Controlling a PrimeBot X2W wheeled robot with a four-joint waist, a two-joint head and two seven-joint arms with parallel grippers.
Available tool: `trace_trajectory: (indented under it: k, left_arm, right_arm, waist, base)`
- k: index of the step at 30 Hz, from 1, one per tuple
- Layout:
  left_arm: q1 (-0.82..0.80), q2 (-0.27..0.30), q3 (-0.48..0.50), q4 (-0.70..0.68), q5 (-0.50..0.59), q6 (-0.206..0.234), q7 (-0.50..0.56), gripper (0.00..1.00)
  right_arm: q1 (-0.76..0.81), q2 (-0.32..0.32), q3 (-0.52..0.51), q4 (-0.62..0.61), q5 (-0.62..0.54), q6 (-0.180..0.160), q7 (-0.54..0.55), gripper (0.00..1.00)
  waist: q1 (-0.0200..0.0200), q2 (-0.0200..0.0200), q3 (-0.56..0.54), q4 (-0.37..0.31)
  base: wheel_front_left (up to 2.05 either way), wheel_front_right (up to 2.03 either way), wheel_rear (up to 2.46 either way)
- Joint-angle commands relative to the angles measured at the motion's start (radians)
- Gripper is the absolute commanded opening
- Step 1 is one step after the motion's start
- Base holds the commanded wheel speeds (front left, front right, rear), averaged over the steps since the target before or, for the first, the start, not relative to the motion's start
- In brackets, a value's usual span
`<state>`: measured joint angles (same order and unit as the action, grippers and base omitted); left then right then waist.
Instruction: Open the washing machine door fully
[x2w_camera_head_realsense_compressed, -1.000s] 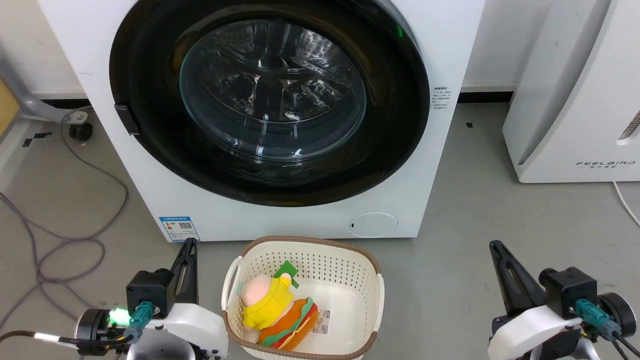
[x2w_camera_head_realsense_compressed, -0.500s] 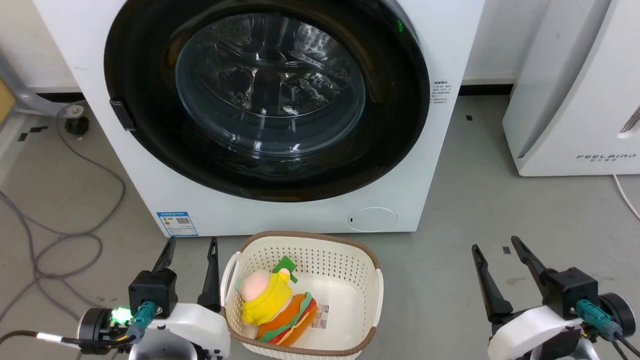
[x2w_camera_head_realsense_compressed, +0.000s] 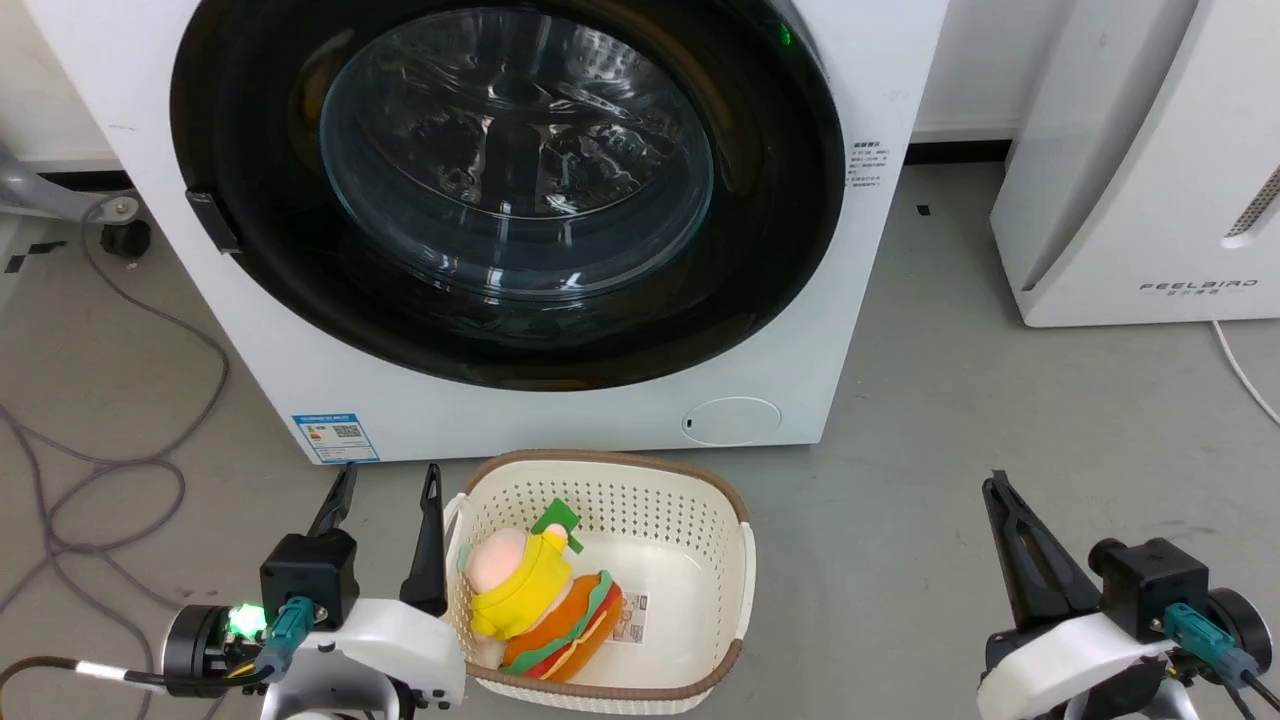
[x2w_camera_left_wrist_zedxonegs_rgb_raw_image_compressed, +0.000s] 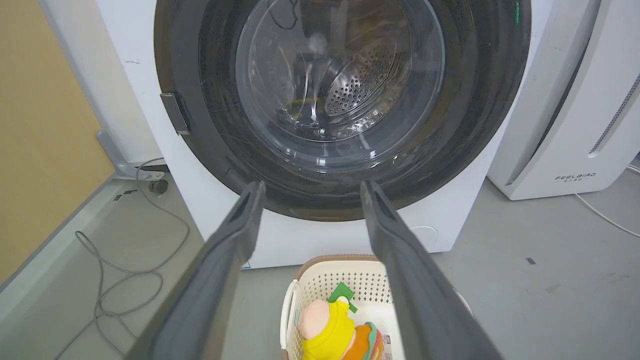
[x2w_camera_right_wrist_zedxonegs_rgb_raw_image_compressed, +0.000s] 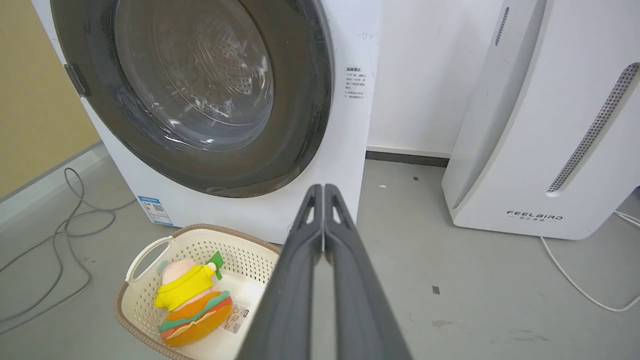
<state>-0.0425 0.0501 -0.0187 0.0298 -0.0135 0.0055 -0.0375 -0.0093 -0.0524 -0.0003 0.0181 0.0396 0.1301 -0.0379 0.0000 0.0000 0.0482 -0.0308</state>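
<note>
The washing machine door fills the upper middle of the head view, and it looks shut, its glossy black ring lying flush against the white front of the washing machine. A small dark tab sits on the ring's left edge, its long side running roughly up and down the frame with a slight tilt. I take this for the side to pull from, so the hinge would be on the right, though no hinge shows.

The left gripper is at the lower left with its two fingers spread apart and nothing between them. They point up the frame at the machine's lower front. The tab lies up and to the left of it, well apart. The right gripper, at the lower right, has its fingers pressed together on nothing and stands farther from the tab, so the left arm is the nearer one.

Between the grippers and just below the machine sits a cream basket holding a plush toy, touching the left gripper's side or just beside it.

The frame's upper edge cuts off the door's top, reflections blur the glass, and the tab's shape is too small to read
</note>
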Motion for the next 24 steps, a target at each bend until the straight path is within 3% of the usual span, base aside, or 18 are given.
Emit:
trace_trajectory:
  k: [1, 10, 24]
  left_arm:
    - [-0.02, 0.004, -0.002, 0.005, -0.008, -0.005, -0.01, 1.0]
    - [-0.033, 0.003, -0.006, 0.016, -0.016, -0.006, -0.029, 1.0]
    - [-0.053, 0.001, -0.013, 0.036, -0.032, -0.006, -0.058, 1.0]
  right_arm:
    - [-0.014, 0.0, -0.003, 0.001, 0.019, 0.0, -0.01, 0.0]
    - [-0.02, 0.001, -0.003, -0.004, 0.125, 0.0, -0.028, 0.0]
    - [-0.071, 0.001, -0.02, -0.016, 0.471, 0.0, -0.058, 0.0]
  waist:
    - [0.0, 0.0, 0.003, -0.002]
    - [0.0, 0.0, 0.019, -0.014]
    - [0.0, 0.0, 0.035, -0.026]
  base:
    - [0.0, 0.0, 0.0]
    - [0.0, 0.0, 0.0]
    - [0.0, 0.0, 0.0]
